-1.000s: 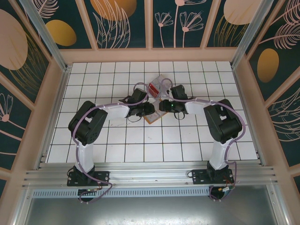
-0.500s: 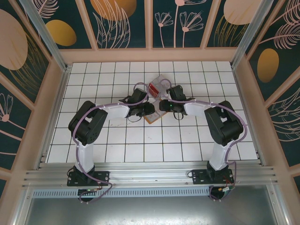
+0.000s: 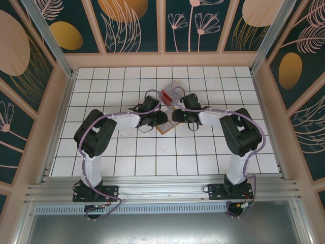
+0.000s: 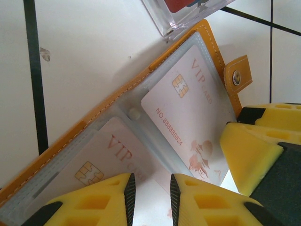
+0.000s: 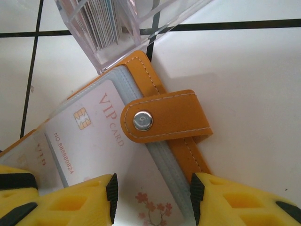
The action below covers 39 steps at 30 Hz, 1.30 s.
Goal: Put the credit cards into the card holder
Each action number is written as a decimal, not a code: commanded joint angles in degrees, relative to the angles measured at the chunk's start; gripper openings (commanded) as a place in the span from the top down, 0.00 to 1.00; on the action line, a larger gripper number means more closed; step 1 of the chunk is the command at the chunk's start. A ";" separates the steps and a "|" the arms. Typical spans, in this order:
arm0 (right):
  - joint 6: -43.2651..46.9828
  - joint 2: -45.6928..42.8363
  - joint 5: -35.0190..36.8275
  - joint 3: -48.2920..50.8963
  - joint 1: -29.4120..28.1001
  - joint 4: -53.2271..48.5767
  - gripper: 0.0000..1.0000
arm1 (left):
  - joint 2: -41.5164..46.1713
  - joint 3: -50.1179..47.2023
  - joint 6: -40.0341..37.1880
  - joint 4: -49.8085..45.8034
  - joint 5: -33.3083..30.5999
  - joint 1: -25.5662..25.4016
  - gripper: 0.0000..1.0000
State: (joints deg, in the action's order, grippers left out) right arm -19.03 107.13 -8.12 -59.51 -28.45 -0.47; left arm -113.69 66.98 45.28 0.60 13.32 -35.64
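The orange card holder (image 3: 165, 127) lies open on the tiles between both grippers, grey lining up. Two whitish VIP credit cards (image 4: 188, 103) (image 4: 108, 150) sit in its clear sleeves. My left gripper (image 4: 153, 200) is low over the lower card, jaws a narrow gap apart with nothing pinched; it shows as (image 3: 161, 118) from above. My right gripper (image 5: 153, 202) is part open, straddling the upper card (image 5: 94, 127) and the holder's grey edge below the snap strap (image 5: 164, 115). A yellow finger (image 4: 249, 155) of the right gripper shows in the left wrist view.
A clear plastic box (image 3: 171, 91) stands right behind the holder, touching its far edge, with a red card (image 4: 181, 4) and several more cards (image 5: 101, 23) inside. White tiled floor lies all around, bounded by wooden walls.
The right arm has stayed put. The left arm and the holder have stayed put.
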 commanded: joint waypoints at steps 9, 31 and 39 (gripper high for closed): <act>-3.35 1.04 -10.58 0.37 -0.16 3.31 0.53 | -1.88 1.05 -0.42 -1.48 0.52 0.08 0.70; -15.53 1.00 -34.41 5.42 4.80 18.48 0.53 | -1.97 1.14 -0.80 -1.69 0.22 0.08 0.71; -18.75 0.40 -39.37 6.08 5.07 22.58 0.53 | -1.76 1.64 -0.49 -1.46 0.22 0.10 0.72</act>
State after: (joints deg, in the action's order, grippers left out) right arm -35.75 107.33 -42.96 -54.08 -23.59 18.02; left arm -114.17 67.59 45.25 0.60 13.52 -35.59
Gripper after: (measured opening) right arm 0.471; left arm 0.281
